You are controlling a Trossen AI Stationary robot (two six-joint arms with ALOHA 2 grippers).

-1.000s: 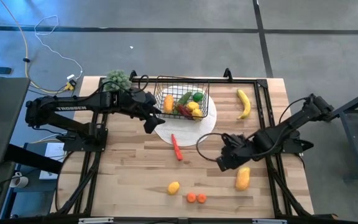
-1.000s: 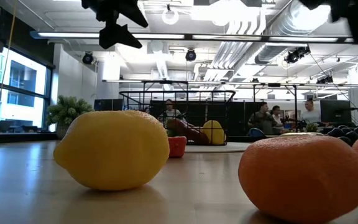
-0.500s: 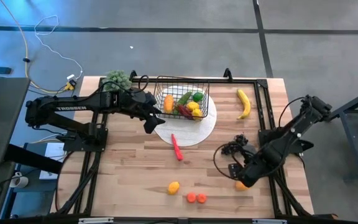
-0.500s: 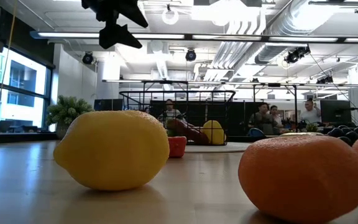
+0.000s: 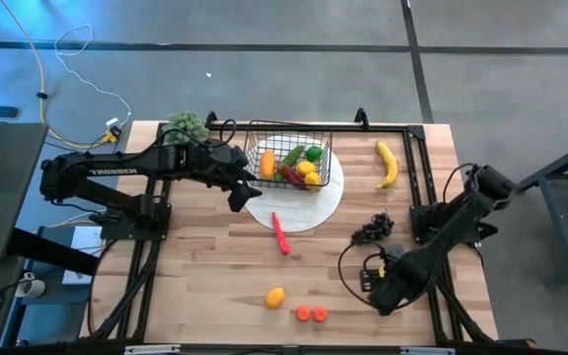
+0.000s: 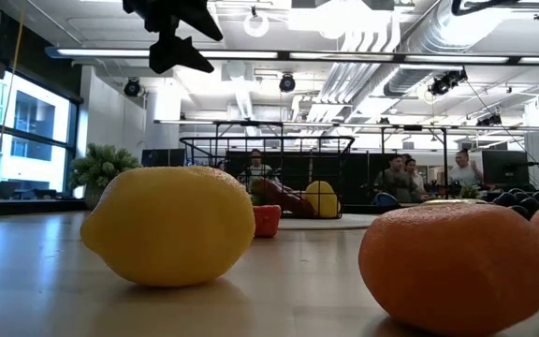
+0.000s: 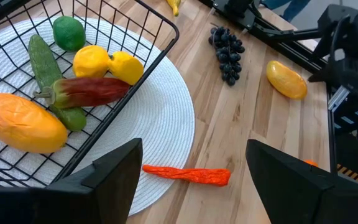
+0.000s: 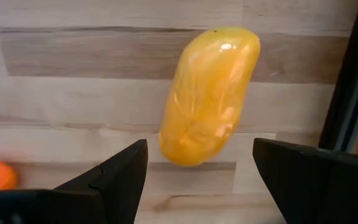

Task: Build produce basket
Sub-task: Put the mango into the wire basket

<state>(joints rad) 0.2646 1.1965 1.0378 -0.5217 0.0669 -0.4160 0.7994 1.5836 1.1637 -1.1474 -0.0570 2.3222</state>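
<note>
Two grippers are mine, and both are spread wide with nothing between the fingers. My right gripper [image 8: 197,180] points straight down at an orange-yellow mango [image 8: 209,94] lying on the bare wood of the table [image 5: 205,266]. The mango sits directly ahead of my fingers, centred in the gap, its long axis running away from me. I judge I am lined up this way so that a straight drop puts one finger on each long flank, the narrowest grip it offers. From overhead my right arm hides the mango, so only my wrist cameras show it.

My left gripper [image 7: 191,180] waits above the near corner of the black wire basket [image 5: 286,158], which stands on a round white plate [image 5: 319,202]. Inside the basket lie a second mango [image 7: 18,122], a cucumber [image 7: 47,70], a dark red chilli [image 7: 89,91], two lemons [image 7: 109,63] and a lime [image 7: 69,32]. Just ahead of my left fingers a red chilli [image 7: 187,175] rests partly on the plate's edge, an easy next pick for this hand.

Beyond my right gripper, toward the basket, dark grapes [image 5: 373,229] lie on the wood; a banana [image 5: 388,163] lies farther still. A loose lemon [image 5: 276,297] and two small oranges [image 5: 311,314] lie off to its side. My estimate: roughly half the produce remains outside.
</note>
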